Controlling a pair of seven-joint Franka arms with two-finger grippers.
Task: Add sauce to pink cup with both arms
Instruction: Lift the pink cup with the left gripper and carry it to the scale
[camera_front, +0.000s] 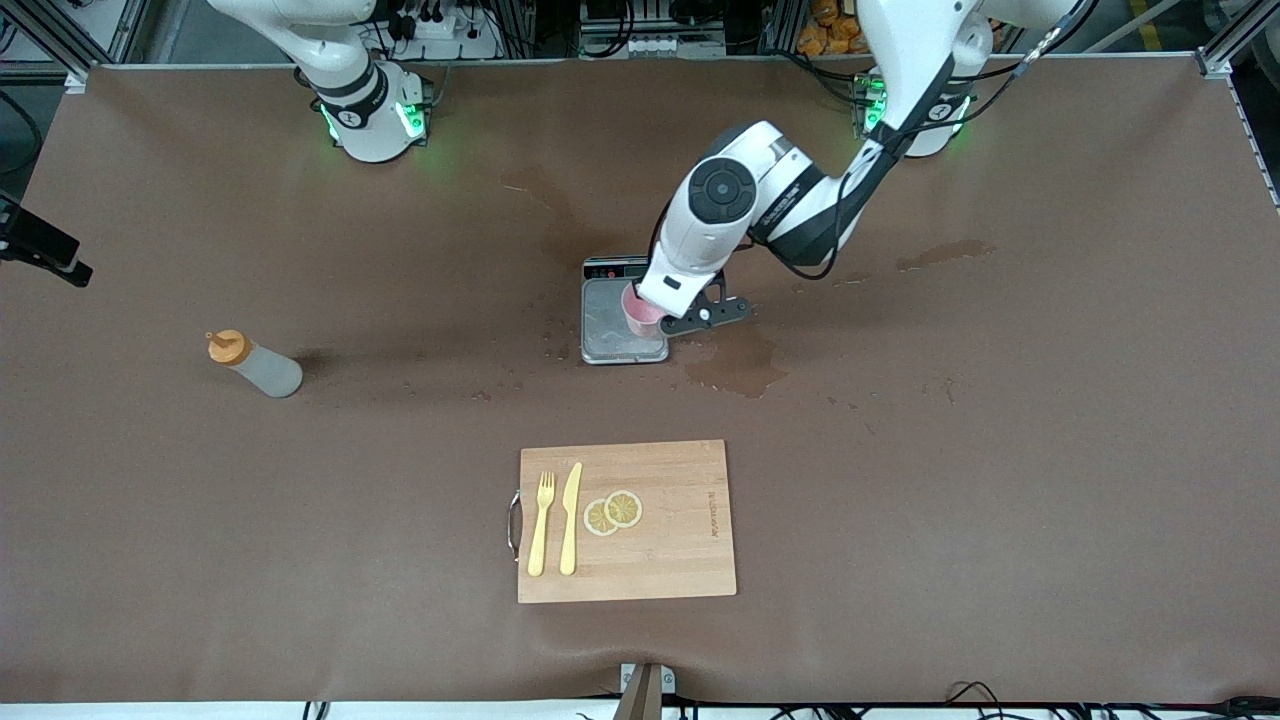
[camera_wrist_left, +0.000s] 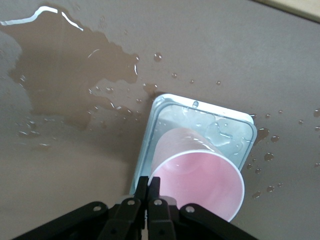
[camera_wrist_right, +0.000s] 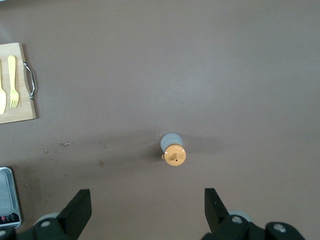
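Open table surrounds the upright sauce (camera_front: 255, 364); the right gripper (camera_wrist_right: 145, 207), fingers spread above it, has an unobstructed descent.

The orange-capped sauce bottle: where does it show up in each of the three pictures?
Front view: the sauce bottle stands on the bare table toward the right arm's end, level with the scale.
Left wrist view: not in it; only the pink cup over the scale, pinched by the left gripper.
Right wrist view: seen from above, near the middle, under the open right gripper.
Shared landmark: the scale, at the edge there.
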